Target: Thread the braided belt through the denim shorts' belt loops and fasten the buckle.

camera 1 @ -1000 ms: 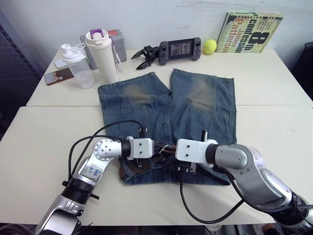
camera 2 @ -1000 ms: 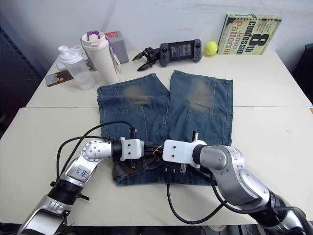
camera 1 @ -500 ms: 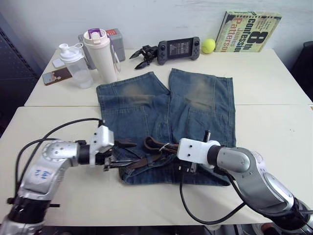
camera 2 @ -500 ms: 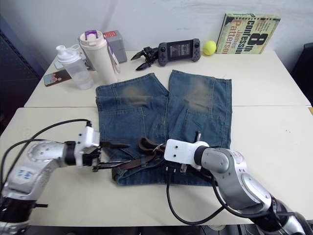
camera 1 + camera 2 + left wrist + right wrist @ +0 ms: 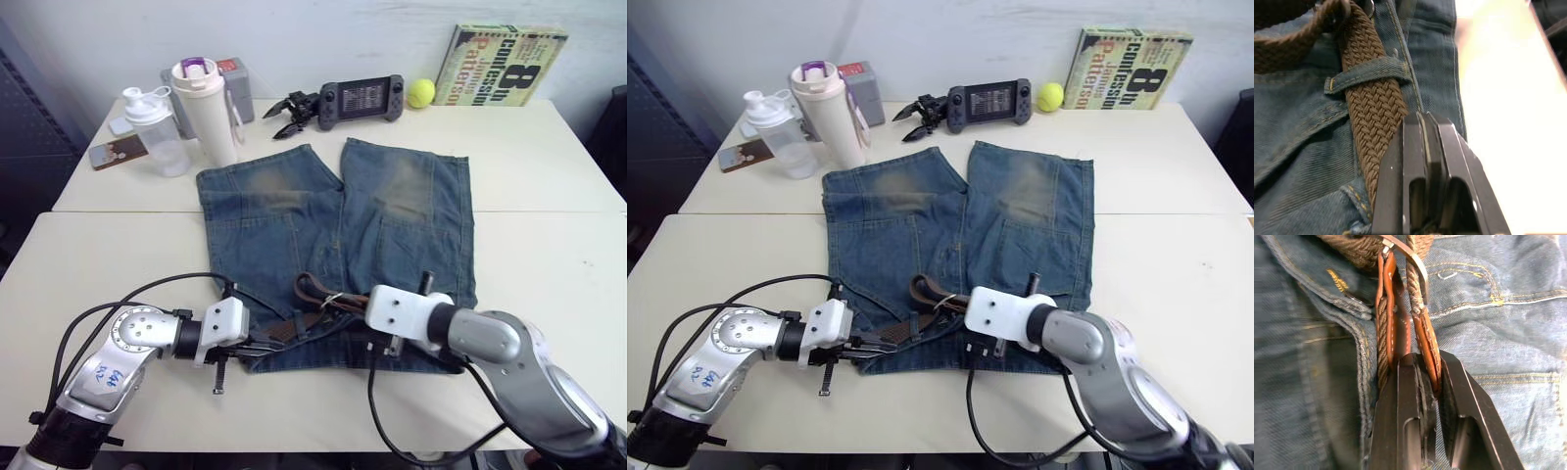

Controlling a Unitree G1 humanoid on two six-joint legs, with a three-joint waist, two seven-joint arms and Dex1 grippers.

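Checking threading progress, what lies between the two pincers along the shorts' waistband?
In the left eye view, the braided belt spans from the left pincer to the right pincer, looping up over the denim shorts.

Braided belt (image 5: 312, 294) partly hidden under right gripper (image 5: 364, 328); buckle indistinct.

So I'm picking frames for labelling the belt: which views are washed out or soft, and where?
Left wrist view: the cream table beside the faded blue denim shorts is blown out to a glare, while the brown braided belt stays crisp. Right wrist view: evenly lit, the tan leather belt end sharp. Eye views: soft, even light.
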